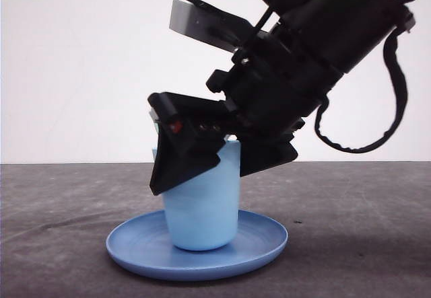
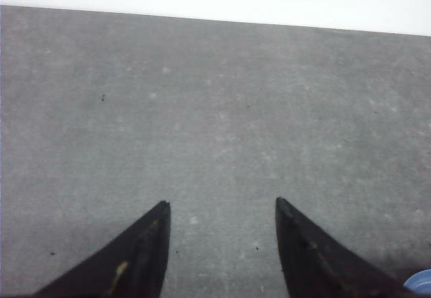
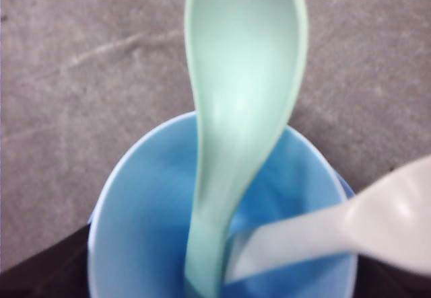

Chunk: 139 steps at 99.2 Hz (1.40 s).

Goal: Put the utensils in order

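The spoon [image 3: 236, 130] and fork [image 3: 350, 234] stand handle-down inside the cup [image 1: 202, 204] on the plate [image 1: 135, 247], the right claw [image 1: 225, 160] straddling its rim, gripping neither utensil, while the left claw [image 2: 222, 244] hangs open, empty, over bare counter [image 2: 215, 109].

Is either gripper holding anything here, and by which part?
Left gripper is open, holding nothing. The spoon and fork stand in the cup; the right gripper grips neither.

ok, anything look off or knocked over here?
Nothing stands out. The cup stands upright on the plate, with the green spoon and white fork leaning handle-down inside it. Right tool sits at the cup's rim; nothing spilled or broken.
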### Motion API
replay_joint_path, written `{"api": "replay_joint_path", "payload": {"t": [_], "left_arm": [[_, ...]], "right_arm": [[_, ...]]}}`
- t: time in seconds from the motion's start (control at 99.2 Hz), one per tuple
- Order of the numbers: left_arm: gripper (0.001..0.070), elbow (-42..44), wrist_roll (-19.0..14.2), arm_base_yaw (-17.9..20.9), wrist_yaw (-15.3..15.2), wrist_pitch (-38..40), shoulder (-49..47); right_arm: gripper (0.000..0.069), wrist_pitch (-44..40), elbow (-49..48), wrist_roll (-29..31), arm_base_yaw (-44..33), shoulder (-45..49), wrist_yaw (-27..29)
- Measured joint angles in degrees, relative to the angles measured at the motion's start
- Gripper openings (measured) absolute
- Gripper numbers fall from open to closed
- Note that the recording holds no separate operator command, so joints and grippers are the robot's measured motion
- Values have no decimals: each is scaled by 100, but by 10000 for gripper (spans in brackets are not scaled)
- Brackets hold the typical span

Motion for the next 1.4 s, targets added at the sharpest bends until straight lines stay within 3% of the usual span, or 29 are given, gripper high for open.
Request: {"api": "replay_joint_path", "payload": {"t": [0.131,0.262,0.373,0.595,0.806,1.028,1.26,1.401], "left_arm": [[295,0,0,0,0,-2,0],[295,0,0,0,0,-2,0],[295,0,0,0,0,0,0],[295,0,0,0,0,-2,0],[295,0,0,0,0,-2,0],[295,0,0,0,0,-2,0],[295,0,0,0,0,-2,0],[295,0,0,0,0,-31,0]], "right_arm": [[514,0,0,61,13,0,2],[602,9,0,111,28,0,-2],[634,-216,0,153,28,-15,-39],[642,-1517,0,238,28,-717,-31],[642,-3228,0,254,-203,-1912,431],[642,-4352,26,264,-1469,-3241,570],[642,-5403,369,219,-3213,-4028,-407],[642,-5954,623,44,-4000,-4129,-605]]}}
